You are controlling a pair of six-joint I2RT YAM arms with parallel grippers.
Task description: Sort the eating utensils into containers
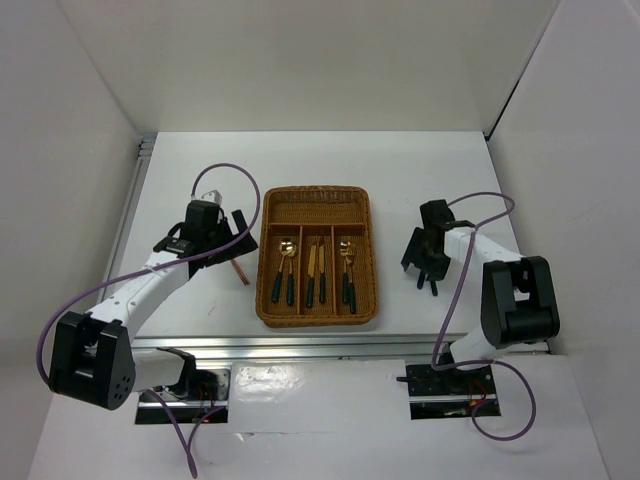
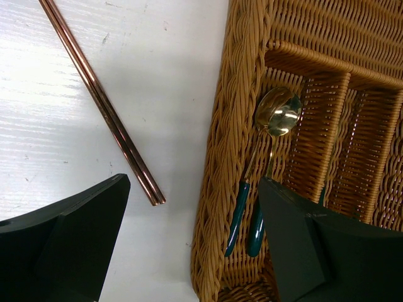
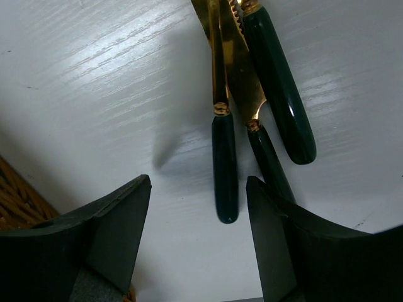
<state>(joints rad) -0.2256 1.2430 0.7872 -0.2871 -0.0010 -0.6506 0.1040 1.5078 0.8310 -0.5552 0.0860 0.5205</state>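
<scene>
The brown wicker tray (image 1: 316, 319) lies mid-table. Its left slot holds two spoons (image 1: 285, 265), the middle slot knives (image 1: 316, 272), the right slot forks (image 1: 347, 266). My left gripper (image 1: 236, 238) is open and empty, just left of the tray. In the left wrist view it (image 2: 192, 189) straddles the tray's wall (image 2: 228, 132), with the copper chopsticks (image 2: 104, 104) on the table to its left and the spoons (image 2: 277, 114) inside. My right gripper (image 1: 427, 268) is open over three green-handled utensils (image 3: 225, 160) lying on the table; one handle end lies between the fingers (image 3: 119, 220).
The tray's crosswise far slot (image 1: 315, 208) shows only wicker. White walls close in the table on the left, back and right. A corner of the tray (image 3: 16, 201) shows at the left edge of the right wrist view.
</scene>
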